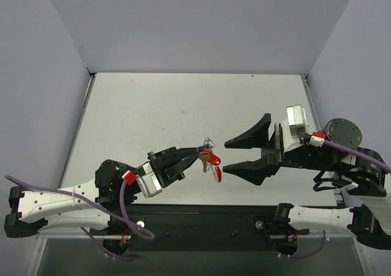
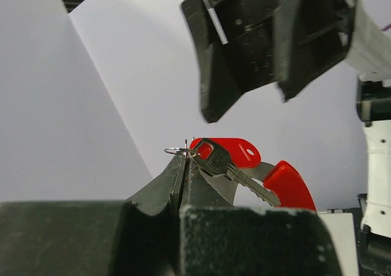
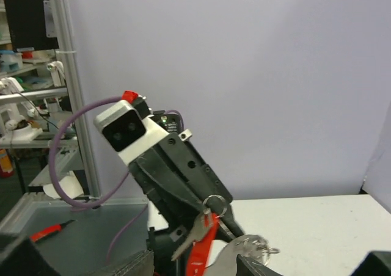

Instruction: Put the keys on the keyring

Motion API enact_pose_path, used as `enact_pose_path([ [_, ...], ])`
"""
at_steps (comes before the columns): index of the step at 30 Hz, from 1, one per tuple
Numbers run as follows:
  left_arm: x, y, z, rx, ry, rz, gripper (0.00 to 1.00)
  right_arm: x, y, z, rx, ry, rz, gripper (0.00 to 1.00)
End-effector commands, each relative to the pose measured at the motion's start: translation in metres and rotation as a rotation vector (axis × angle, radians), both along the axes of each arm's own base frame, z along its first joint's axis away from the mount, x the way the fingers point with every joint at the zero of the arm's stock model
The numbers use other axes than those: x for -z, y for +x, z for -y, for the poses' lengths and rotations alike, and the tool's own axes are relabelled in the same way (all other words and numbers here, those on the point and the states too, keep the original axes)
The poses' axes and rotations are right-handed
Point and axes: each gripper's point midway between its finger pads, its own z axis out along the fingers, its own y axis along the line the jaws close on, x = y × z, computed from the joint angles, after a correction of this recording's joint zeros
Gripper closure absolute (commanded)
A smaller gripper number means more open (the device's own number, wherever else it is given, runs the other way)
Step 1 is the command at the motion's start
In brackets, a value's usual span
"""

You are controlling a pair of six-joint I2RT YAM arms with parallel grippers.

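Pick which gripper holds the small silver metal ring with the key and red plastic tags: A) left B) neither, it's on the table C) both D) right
A: the left gripper is pinched shut on the small silver metal ring, dark-headed metal key hanging from it; the right gripper stands open, apart from it.

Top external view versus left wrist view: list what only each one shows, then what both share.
Only top external: the table, and the right gripper facing the left gripper across it. Only left wrist: the key blade's teeth, and that the ring is pinched between the shut left fingers. Both: the red band hanging by the key, and the right fingers spread open, touching nothing.
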Motion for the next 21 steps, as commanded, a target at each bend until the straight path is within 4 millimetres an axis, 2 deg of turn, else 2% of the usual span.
enact_pose_path([
  [1, -0.011, -0.034, -0.002, 0.165, 0.018, 0.08, 1.0, -0.01, 0.015, -0.007, 0.049, 0.003, 0.084, 0.46],
  [2, -0.011, -0.037, -0.001, 0.184, 0.023, 0.076, 1.0, -0.01, 0.016, -0.008, 0.049, -0.001, 0.086, 0.47],
  [5, -0.009, -0.042, 0.001, 0.217, 0.048, 0.079, 1.0, -0.009, 0.016, -0.012, 0.034, -0.01, 0.091, 0.57],
  [6, -0.008, -0.043, 0.001, 0.222, 0.053, 0.079, 1.0, -0.009, 0.015, -0.013, 0.029, -0.011, 0.092, 0.63],
  [10, -0.012, -0.045, -0.004, 0.228, 0.035, 0.074, 1.0, -0.005, 0.016, -0.013, 0.027, -0.021, 0.093, 0.74],
  [21, -0.017, -0.04, -0.011, 0.201, 0.014, 0.062, 1.0, -0.001, -0.001, -0.01, -0.053, -0.03, 0.07, 0.78],
])
